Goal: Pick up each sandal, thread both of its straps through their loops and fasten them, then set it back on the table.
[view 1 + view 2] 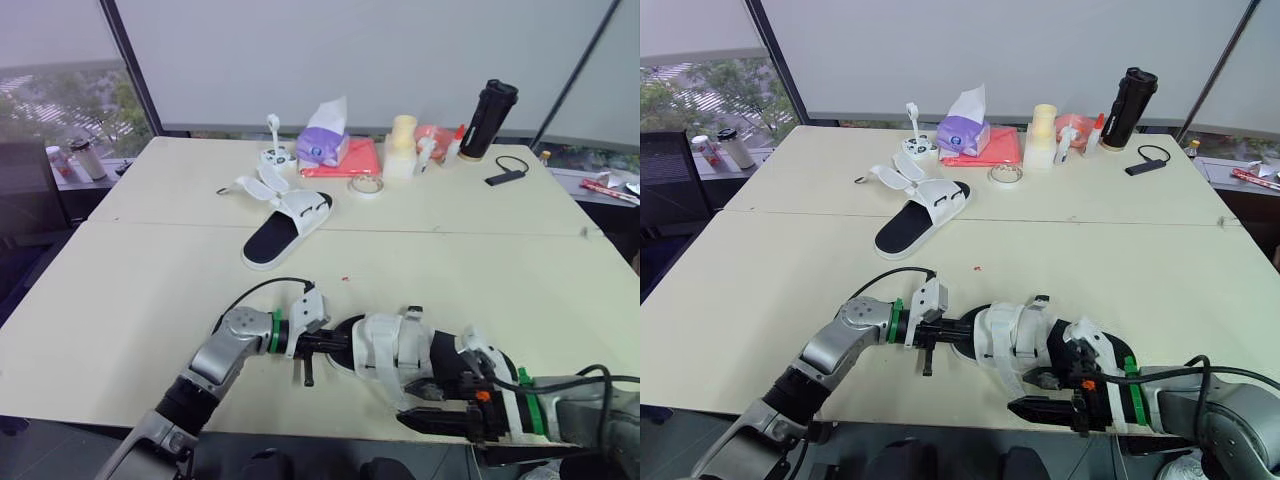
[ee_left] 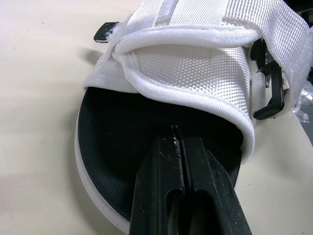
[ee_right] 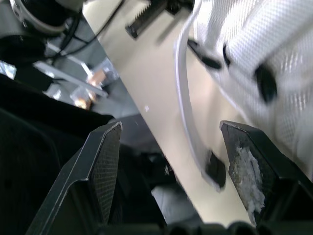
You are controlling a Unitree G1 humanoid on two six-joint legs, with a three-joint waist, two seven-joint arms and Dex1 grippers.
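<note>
Cream table (image 1: 150, 290), 6 o'clock edge: left gripper (image 2: 177, 139), fingers pressed together, lies inside white-mesh, black-soled sandal (image 1: 395, 345); right gripper (image 3: 171, 128) spread wide.

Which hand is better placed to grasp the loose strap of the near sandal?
Right. The right hand is open with the loose strap between its fingers. The left hand is shut, resting inside the toe opening of the near sandal.

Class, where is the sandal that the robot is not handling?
The far sandal lies on the table, left of centre in the head views, just in front of the purple tissue pack, with the tape roll to its right.
</note>
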